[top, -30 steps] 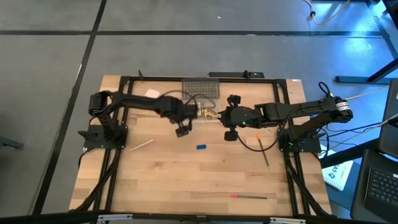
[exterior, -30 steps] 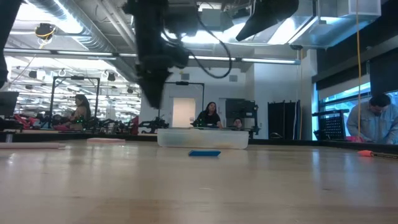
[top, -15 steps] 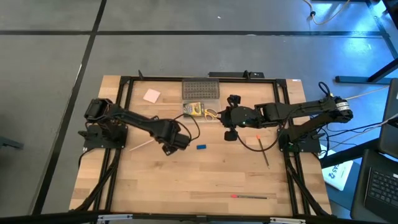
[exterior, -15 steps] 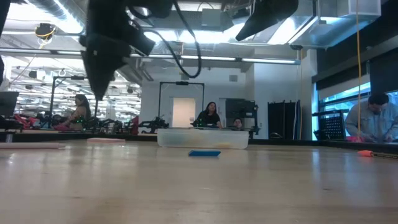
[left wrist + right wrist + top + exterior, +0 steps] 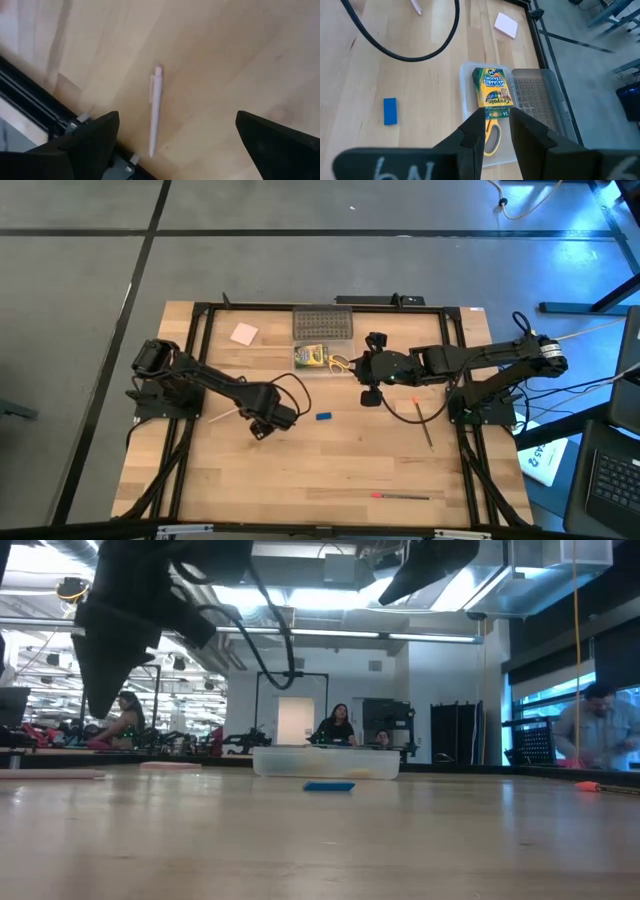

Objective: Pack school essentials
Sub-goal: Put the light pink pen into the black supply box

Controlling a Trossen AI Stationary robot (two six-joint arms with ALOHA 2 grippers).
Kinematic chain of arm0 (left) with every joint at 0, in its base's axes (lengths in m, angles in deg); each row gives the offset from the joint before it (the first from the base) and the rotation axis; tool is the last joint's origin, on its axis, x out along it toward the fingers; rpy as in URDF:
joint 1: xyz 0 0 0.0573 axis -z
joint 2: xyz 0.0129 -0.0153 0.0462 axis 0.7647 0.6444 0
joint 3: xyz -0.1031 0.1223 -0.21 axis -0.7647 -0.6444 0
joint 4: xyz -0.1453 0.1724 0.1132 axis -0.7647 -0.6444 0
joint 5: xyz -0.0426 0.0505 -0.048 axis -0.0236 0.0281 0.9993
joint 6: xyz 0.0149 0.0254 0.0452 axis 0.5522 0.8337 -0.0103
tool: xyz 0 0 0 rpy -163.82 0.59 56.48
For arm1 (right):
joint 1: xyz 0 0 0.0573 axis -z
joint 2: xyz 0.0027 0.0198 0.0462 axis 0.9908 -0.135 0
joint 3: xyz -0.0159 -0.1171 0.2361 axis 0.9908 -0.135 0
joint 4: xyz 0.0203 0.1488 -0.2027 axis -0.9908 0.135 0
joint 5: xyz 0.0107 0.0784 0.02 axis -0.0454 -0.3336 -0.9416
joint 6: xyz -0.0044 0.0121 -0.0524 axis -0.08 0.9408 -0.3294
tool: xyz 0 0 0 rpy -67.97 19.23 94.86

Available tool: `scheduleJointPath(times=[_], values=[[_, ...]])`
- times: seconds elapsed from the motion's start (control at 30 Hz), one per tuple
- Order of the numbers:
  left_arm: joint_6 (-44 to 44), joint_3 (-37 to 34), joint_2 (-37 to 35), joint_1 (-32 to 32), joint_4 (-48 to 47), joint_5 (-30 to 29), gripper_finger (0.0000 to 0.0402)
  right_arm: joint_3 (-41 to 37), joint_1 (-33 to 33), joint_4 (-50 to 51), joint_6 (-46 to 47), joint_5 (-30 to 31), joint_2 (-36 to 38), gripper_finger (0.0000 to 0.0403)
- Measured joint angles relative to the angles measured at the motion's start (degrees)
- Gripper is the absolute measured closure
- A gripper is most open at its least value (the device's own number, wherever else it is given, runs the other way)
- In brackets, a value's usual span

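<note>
From where I sit, the pale wood tabletop (image 5: 330,470) is ringed by a black metal frame (image 5: 205,308) and stands on a grey floor (image 5: 80,290) crossed by dark seams. A laptop keyboard (image 5: 612,480) sits off the tabletop's edge. Level across the boards I see a long hall under bright ceiling strip lights (image 5: 320,635), a white door (image 5: 296,720), blue-lit windows (image 5: 560,700), and people seated (image 5: 336,726) at distant desks.
</note>
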Motion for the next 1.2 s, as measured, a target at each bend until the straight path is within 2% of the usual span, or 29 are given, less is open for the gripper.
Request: scheduleJointPath(times=[0.3,0.63,0.7,0.87,0.93,1.2], values=[[4.19,-7.43,-2.63,-0.57,3.65,3.61,0.0007,0.0,0.01,-0.15,0.0,0.0,0.0,0.0311],[3.81,-18.49,-16.45,-2.82,18.34,3.5,0.0007,0.0,0.02,-0.12,1.34,-0.6,0.0,0.0311],[3.06,-20.3,-17.88,-3.33,20.19,3.51,0.0007,0.0,0.02,0.03,2.2,-4.39,0.0,0.0311],[2.59,-24.06,-18.4,-4.38,21.16,3.68,0.0007,0.0,-0.03,-0.39,-2.89,-21.66,0.0,0.0311],[2.61,-25.39,-18.36,-4.87,22.42,3.41,0.0007,0.0,-0.05,-0.87,-3.16,-25.91,0.0,0.0311],[2.42,-27.92,-18.34,-6.28,26.1,3.14,0.0007,0.0,0.0,-0.98,-3.04,-27.86,0.0,0.0311]])
